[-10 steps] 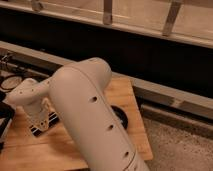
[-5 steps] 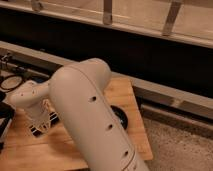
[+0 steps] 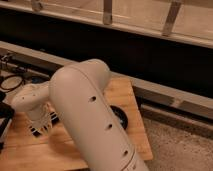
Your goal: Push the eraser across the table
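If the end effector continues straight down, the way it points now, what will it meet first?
Most likely the light-brown wooden table directly beneath it. The end effector hangs low over the table's left part, pointing down. The eraser is not visible, so it may lie under it; depth is unclear.

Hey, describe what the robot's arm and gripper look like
The arm is a thick, smooth, off-white rounded tube with a row of small dark round holes along its side. It narrows to a white wrist and the gripper low over the table, with dark parts underneath.
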### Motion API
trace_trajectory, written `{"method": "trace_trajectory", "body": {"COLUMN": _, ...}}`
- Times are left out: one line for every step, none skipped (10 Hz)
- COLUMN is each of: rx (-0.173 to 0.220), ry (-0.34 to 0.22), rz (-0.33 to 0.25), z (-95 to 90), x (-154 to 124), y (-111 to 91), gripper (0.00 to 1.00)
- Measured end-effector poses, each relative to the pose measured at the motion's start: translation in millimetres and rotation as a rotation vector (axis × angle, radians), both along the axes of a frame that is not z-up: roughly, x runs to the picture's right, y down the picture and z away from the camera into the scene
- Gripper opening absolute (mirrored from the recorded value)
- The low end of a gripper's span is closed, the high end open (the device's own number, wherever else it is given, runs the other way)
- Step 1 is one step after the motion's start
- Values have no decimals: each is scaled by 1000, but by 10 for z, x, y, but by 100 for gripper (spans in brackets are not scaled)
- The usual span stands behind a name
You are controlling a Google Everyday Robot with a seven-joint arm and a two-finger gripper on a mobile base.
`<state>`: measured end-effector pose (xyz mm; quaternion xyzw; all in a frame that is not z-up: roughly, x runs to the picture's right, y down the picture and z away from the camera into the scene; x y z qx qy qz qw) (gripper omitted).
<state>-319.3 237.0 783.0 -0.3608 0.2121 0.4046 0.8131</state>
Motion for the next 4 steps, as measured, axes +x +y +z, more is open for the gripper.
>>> {"method": "trace_trajectory", "body": {"rx": -2, "ry": -2, "rz": -5, "z": 0, "x": 0, "y": 33, "gripper": 0}}
{"method": "trace_trajectory", "body": {"rx": -3, "ry": 0, "rz": -8, "z": 16, "x": 22, "y": 51, "gripper": 0}}
{"method": "trace_trajectory", "body": {"rx": -3, "ry": 1, "rz": -9, "z": 23, "x": 36, "y": 59, "gripper": 0}}
{"method": "trace_trajectory", "body": {"rx": -4, "ry": 2, "rz": -12, "z": 30, "x": 49, "y": 78, "gripper": 0}}
